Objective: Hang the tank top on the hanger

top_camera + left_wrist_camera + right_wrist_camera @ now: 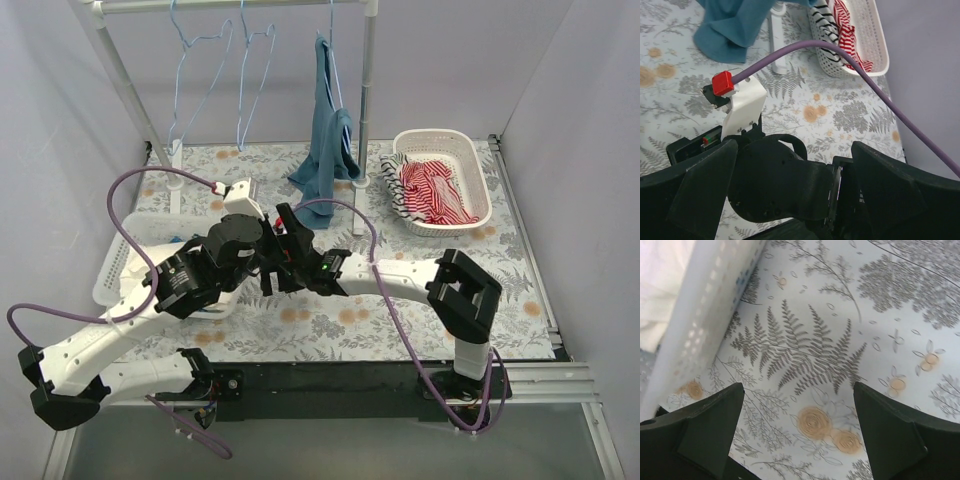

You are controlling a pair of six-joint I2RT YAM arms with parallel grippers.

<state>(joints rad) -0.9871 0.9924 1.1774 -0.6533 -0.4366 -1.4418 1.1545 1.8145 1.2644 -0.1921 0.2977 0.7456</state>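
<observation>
The red-and-white striped tank top (pixel 433 190) lies crumpled in a white basket (pixel 480 170) at the back right. It also shows in the left wrist view (pixel 846 37). Two bare light-blue hangers (pixel 200 70) hang on the rack at the back. My left gripper (pixel 794 150) is open, and the right arm's black wrist sits between its fingers. My right gripper (pixel 797 390) is open and empty, low over the floral tablecloth. In the top view both grippers meet mid-table (pixel 265 250), far from the tank top and the hangers.
A black-and-white striped garment (pixel 393 172) lies in the same basket. A teal garment (pixel 325 140) hangs from a third hanger beside the rack's right post (pixel 365 100). A second white basket (pixel 125 265) stands at the left, close to my right gripper (pixel 700 315). A purple cable (pixel 840 50) arcs over the table.
</observation>
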